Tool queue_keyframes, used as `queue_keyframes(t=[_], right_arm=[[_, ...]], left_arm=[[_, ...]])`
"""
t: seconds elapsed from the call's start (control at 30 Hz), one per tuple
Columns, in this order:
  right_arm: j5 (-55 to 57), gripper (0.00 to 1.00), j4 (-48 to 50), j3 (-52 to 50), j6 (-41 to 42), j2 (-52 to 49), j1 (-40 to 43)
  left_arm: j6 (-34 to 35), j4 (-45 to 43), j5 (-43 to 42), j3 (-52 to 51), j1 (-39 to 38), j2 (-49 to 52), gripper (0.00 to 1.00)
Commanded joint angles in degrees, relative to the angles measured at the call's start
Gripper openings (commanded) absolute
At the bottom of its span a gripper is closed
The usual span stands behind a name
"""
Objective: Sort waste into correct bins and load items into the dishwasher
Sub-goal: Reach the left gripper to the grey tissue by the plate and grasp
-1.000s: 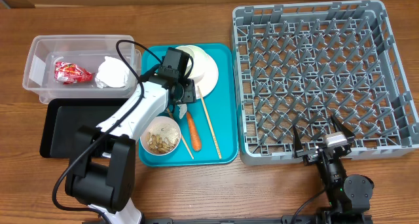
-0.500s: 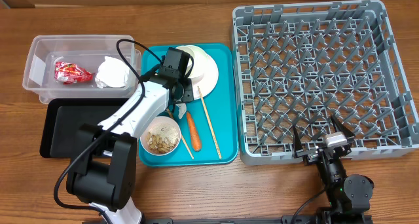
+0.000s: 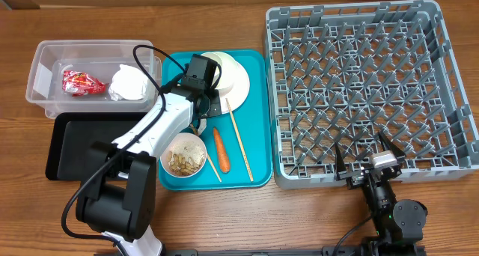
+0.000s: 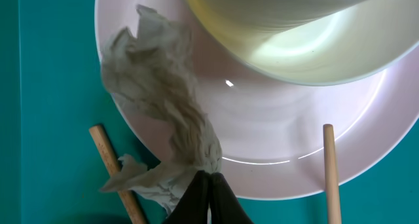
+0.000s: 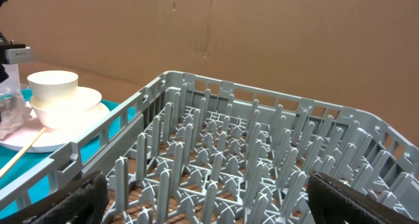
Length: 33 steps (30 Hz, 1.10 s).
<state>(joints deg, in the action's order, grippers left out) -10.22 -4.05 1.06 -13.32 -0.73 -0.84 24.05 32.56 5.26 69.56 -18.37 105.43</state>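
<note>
While clamping the left gripper (image 4: 208, 186) shut on a thin tail of paper (image 4: 169, 112) across the plate (image 4: 281, 142) rim, could tear it or drag the chopstick (image 4: 112, 162) alongside. With right gripper (image 3: 363, 157) agape by the rack (image 3: 352, 76).

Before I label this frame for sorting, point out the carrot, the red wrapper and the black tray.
carrot (image 3: 220, 150): overhead view, middle of its body.
red wrapper (image 3: 81, 82): overhead view, centre of the crinkled foil.
black tray (image 3: 71, 136): overhead view, bare floor.

Tray (image 3: 259, 121) left of dish rack (image 3: 359, 84)
</note>
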Motion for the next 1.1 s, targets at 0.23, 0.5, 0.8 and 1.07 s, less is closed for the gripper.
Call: queue_keyframes(t=[0.23, 0.5, 0.8, 1.07], right_arm=[[0.3, 1.0, 0.3, -0.6, 0.4, 0.5, -0.2], [0.3, 1.0, 0.3, -0.6, 0.4, 0.5, -0.2], [0.3, 1.0, 0.3, -0.6, 0.4, 0.5, -0.2], [0.3, 1.0, 0.3, -0.6, 0.4, 0.5, -0.2]], left_arm=[[0.2, -0.1, 0.9, -0.6, 0.0, 1.0, 0.24], [-1.0, 0.0, 0.3, -0.5, 0.0, 1.0, 0.48], [-4.0, 2.1, -0.2, -0.1, 0.0, 1.0, 0.47], [-3.9, 2.1, 0.7, -0.1, 0.0, 1.8, 0.46]])
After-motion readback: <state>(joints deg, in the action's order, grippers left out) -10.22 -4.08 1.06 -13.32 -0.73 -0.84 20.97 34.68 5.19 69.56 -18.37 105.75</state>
